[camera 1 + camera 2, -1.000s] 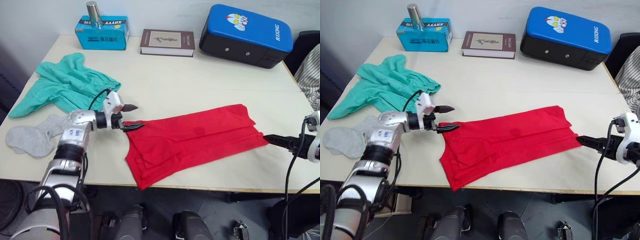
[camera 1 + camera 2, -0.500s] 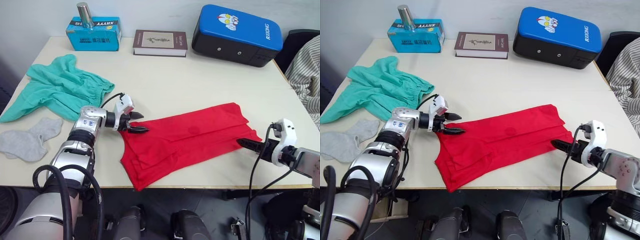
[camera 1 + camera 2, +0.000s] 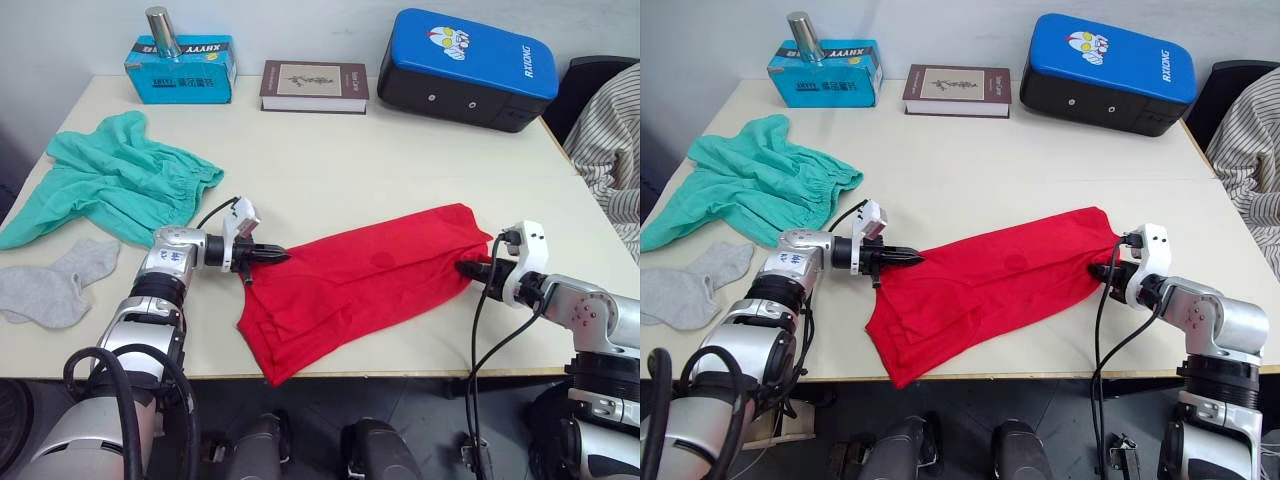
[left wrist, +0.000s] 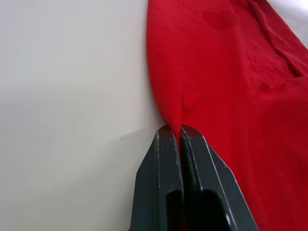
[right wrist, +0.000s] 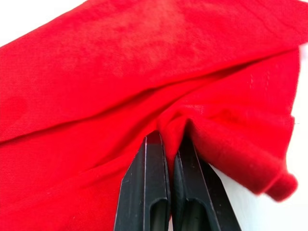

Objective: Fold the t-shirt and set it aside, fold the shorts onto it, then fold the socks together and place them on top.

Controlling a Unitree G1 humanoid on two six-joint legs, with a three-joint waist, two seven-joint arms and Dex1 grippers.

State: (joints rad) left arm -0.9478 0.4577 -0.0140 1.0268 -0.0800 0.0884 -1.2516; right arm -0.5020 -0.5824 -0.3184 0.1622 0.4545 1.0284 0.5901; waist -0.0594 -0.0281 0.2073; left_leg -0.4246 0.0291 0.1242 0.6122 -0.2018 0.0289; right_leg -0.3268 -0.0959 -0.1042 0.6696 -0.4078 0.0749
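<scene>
Pinching opposite ends of the t-shirt (image 3: 365, 283), the left gripper (image 3: 268, 255) and right gripper (image 3: 470, 268) each clamp a fold of red cloth on the table (image 3: 400, 150). Shorts (image 3: 115, 185) and socks (image 3: 55, 285) lie close together at the robot's left
</scene>
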